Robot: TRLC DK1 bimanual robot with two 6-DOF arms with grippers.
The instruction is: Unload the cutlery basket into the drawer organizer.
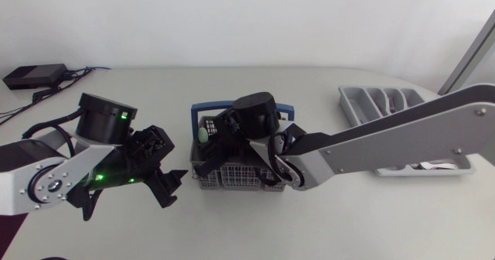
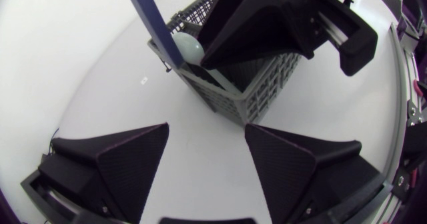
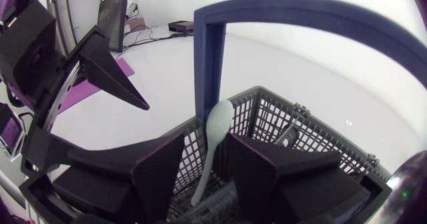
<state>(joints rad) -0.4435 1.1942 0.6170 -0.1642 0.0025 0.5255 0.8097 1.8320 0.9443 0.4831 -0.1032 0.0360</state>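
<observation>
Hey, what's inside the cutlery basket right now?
A pale green spoon stands in the cutlery basket, between the open fingers of the right gripper, with a grey handle beside it. The gripper and mesh walls hide whatever lies lower.

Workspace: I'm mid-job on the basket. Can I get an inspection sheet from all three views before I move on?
Surface: pale table, no spills seen.
Job's things: grey basket with a blue handle at mid-table; pale green spoon standing in it; organizer at the far right, partly behind the right arm.
Clutter: black box at the far left corner.
Grippers: left gripper open over bare table, short of the basket; right gripper down in the basket, fingers open either side of the spoon's handle.
Cables: black cables by the box, running off the left edge.
Surroundings: a dark monitor and a white wall beyond the table.
</observation>
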